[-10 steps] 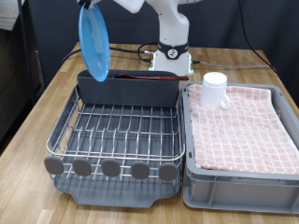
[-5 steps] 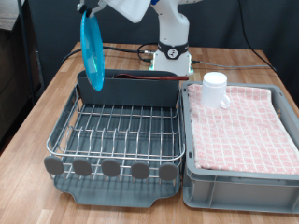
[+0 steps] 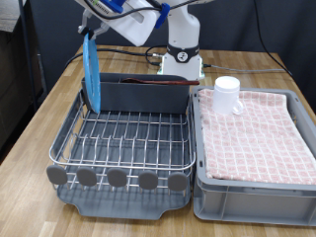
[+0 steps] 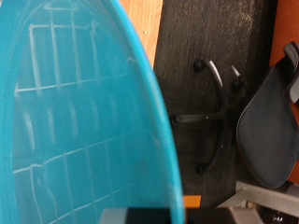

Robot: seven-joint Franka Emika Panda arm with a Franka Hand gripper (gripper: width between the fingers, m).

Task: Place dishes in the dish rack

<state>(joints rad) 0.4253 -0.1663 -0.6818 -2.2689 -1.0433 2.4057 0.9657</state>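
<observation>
My gripper [image 3: 92,30] is shut on the top edge of the bright-blue plate [image 3: 92,69]. The plate hangs upright and edge-on, its lower edge just above the back of the wire grid, at the exterior view's left end of the dish rack [image 3: 59,148]. In the wrist view the plate [image 4: 75,112] fills most of the picture. The reddish-brown wooden spoon [image 3: 158,85] lies along the top of the rack's tall back compartment [image 3: 148,97]. The white mug [image 3: 228,95] stands on the pink checked cloth.
A grey bin [image 3: 247,197] with the pink checked cloth [image 3: 257,133] stands right of the rack in the exterior view. The robot base [image 3: 181,59] and cables are behind the rack. The wrist view shows an office chair base [image 4: 210,112] on the dark floor.
The plate has turned from tilted and partly face-on to upright and edge-on. It has come down toward the rack's back left part, and the hand has swung over with it.
</observation>
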